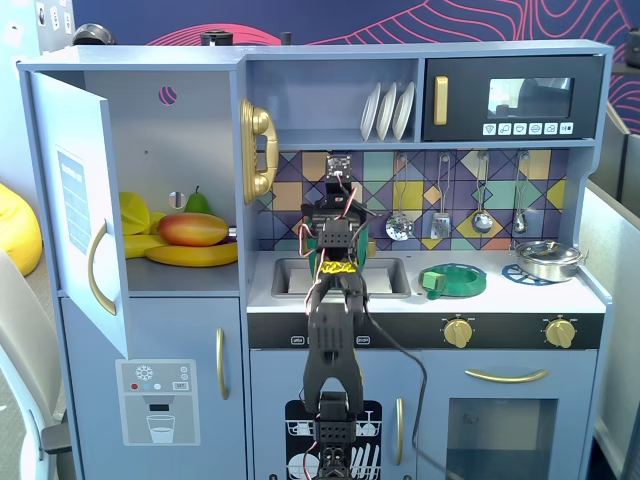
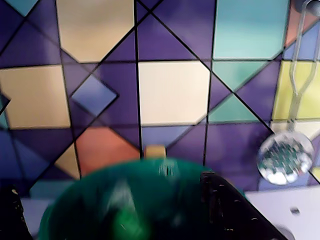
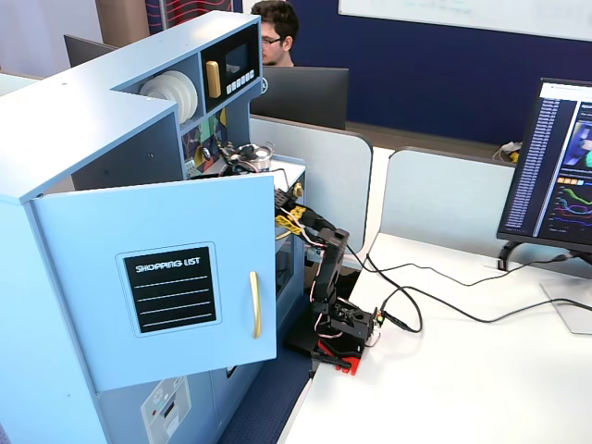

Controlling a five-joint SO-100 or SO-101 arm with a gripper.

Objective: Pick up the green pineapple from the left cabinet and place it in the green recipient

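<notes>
In the wrist view the green recipient (image 2: 165,200), a dark-green pot, is right ahead of my gripper (image 2: 107,185) in front of the tiled back wall. The jaws stand wide apart, one black finger (image 2: 10,215) at the left edge and the other (image 2: 230,210) at the right. A blurred bright-green lump, the green pineapple (image 2: 131,225), lies inside the pot and touches neither finger. In a fixed view my gripper (image 1: 338,200) is over the sink, and the arm hides all but a sliver of the pot (image 1: 371,247). The left cabinet (image 1: 180,150) stands open.
A mango (image 1: 193,229), a banana (image 1: 190,255) and a green pear (image 1: 198,203) lie in the cabinet. Its door (image 1: 75,210) swings out to the left. A flat green dish (image 1: 455,280) and a steel pan (image 1: 545,258) are on the counter. A skimmer (image 2: 286,159) hangs at right.
</notes>
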